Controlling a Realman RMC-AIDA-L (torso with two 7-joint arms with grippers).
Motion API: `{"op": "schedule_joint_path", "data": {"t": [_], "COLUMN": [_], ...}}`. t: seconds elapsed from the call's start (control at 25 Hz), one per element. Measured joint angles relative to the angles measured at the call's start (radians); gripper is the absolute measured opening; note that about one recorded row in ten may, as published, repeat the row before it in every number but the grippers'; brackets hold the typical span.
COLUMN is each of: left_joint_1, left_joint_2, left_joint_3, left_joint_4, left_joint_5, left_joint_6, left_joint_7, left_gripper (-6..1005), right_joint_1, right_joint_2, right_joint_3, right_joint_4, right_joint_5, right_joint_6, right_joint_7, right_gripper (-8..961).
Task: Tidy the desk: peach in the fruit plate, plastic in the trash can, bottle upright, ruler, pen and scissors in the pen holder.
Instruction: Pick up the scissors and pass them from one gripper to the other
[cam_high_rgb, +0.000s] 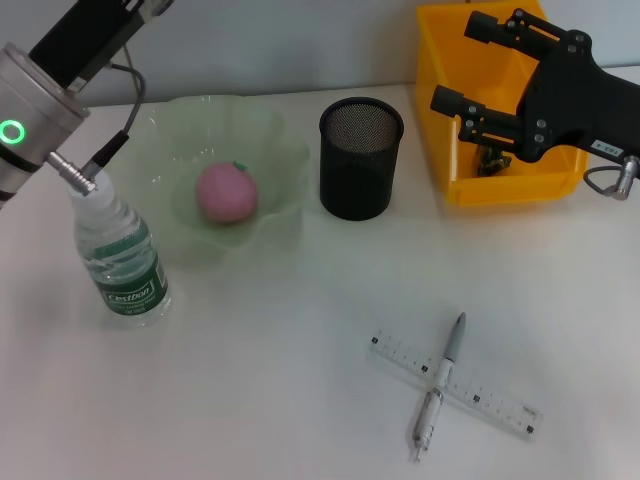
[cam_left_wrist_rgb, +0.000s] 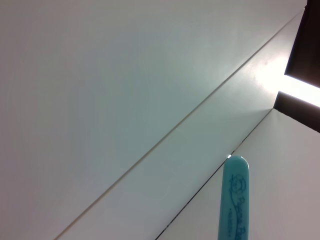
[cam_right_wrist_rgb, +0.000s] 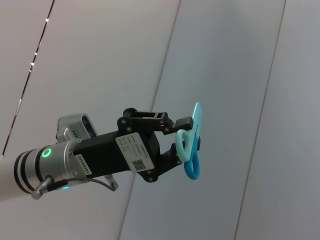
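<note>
Pale green and translucent, the fruit plate (cam_high_rgb: 260, 130) sits at the rear left of the white counter (cam_high_rgb: 300, 400), with the pink peach (cam_high_rgb: 226, 192) resting in its centre. Just in front of the plate on the robot's left, the water bottle (cam_high_rgb: 122, 260) stands upright, cap uppermost.

Black mesh pen holder (cam_high_rgb: 360, 158) – positioned immediately beside the plate on its right, standing upright. To its right sits the yellow trash can (cam_high_rgb: 460, 70), a rectangular bin with a small dark item (cam_high_rgb: 492, 160) on its floor (identity cannot be determined).

Items on the open counter, front right:
- clear ruler (cam_high_rgb: 455, 385), lying flat;
- pen (cam_high_rgb: 440, 385), laid across the ruler so that the two form a cross.

Left pincer (cam_right_wrist_rgb: 189, 140) – its fingers out of the head view, where only the arm's silver wrist segment and the gripper's black body enter at the upper left corner. The right wrist view shows it raised in the air, closed on the scissors (cam_right_wrist_rgb: 192, 147) near their blue handles, with the turquoise blade sheath pointing away from the arm. The left wrist view shows the sheath tip (cam_left_wrist_rgb: 234, 197) against a plain wall.

Right pincer (cam_high_rgb: 460, 65) – hovering over the trash can with its fingers spread wide and nothing between them.
</note>
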Motion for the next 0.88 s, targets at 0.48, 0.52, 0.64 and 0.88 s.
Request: {"op": "schedule_joint_path", "data": {"t": [0.48, 0.52, 0.64, 0.88], "left_joint_1": [0.004, 0.016, 0.029, 0.087], "left_joint_2": [-0.010, -0.012, -0.012, -0.013], "left_joint_3": [0.109, 0.133, 0.180, 0.345], "left_joint_4": [0.017, 0.024, 0.022, 0.024], "left_joint_5": [-0.008, -0.020, -0.072, -0.291], "left_joint_6": [0.009, 0.010, 0.011, 0.001], "left_joint_7": [-0.050, -0.061, -0.049, 0.027], "left_gripper": [326, 326, 328, 331], "right_joint_1": [-0.006, -0.009, -0.012, -0.013], "right_joint_2": [-0.003, 0.002, 0.007, 0.010], "right_joint_3": [-0.002, -0.003, -0.005, -0.004], "right_joint_4": [0.011, 0.016, 0.033, 0.135], "right_joint_5": [0.000, 0.000, 0.000, 0.055], "right_joint_6": [-0.044, -0.060, -0.076, -0.100], "right_joint_7": [0.010, 0.003, -0.023, -0.117], "right_gripper": [753, 753, 753, 753]}}
